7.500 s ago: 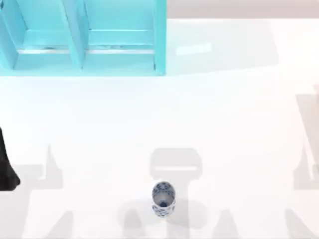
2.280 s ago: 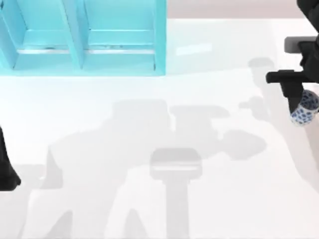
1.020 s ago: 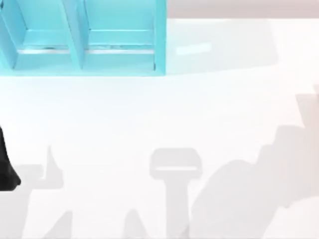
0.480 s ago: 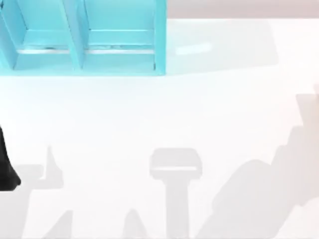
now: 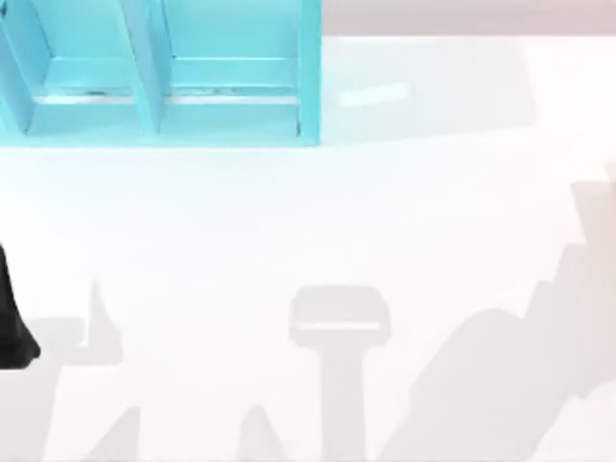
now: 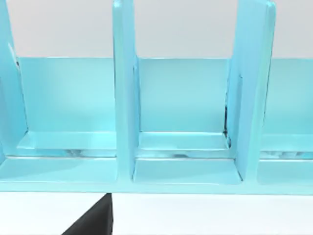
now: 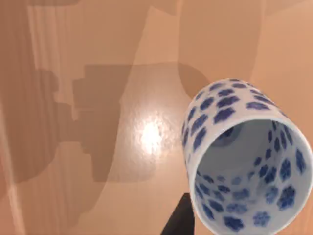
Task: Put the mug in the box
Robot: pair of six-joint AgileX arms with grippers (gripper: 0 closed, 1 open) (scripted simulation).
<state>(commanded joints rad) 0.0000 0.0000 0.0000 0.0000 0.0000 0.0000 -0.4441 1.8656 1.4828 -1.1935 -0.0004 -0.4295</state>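
The mug (image 7: 244, 156), white with blue flowers, hangs close to the right wrist camera, tilted with its open mouth toward it, above a shiny tan surface. My right gripper (image 7: 182, 219) shows as one dark finger against the mug's lower side and is shut on it. The box (image 5: 231, 115), a light blue open case with upright dividers, stands at the table's back left; the left wrist view looks straight into the box's compartments (image 6: 186, 171). My left arm (image 5: 12, 327) is parked at the table's left edge.
The white table (image 5: 289, 221) carries broad grey shadows along its front and right side. The surface under the mug (image 7: 98, 73) is tan and glossy, with arm shadows across it.
The mug stood at the table's front, then the right gripper carried it past the right edge, out of the top view. Over the last second only the right-hand shadow shifted slightly.
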